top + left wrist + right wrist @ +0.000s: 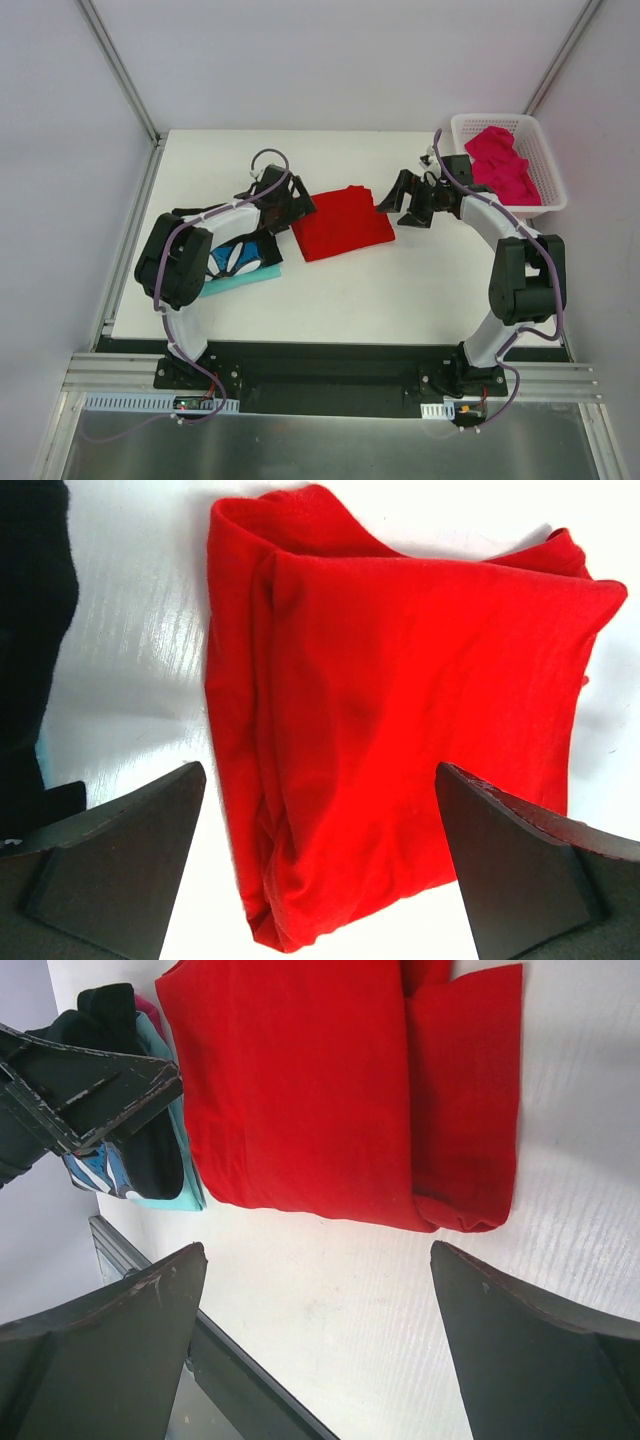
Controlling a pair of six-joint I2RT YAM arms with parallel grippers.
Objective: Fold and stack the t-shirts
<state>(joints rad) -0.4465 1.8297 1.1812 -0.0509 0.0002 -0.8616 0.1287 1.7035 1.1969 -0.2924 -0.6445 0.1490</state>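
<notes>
A plain bright red t-shirt lies folded in a rough square at the middle of the white table. My left gripper hovers open at its left edge. In the left wrist view the red t-shirt fills the space ahead of the left gripper, with nothing held. My right gripper stands open at the shirt's right corner. In the right wrist view the right gripper hangs over bare table short of the red t-shirt. A black flower-print t-shirt lies folded under my left arm. A magenta-pink t-shirt sits crumpled in the basket.
The white lattice basket stands at the table's back right corner. A teal cloth lies beneath the black t-shirt, near the table's left edge; the teal cloth also shows in the right wrist view. White walls close in the back and sides.
</notes>
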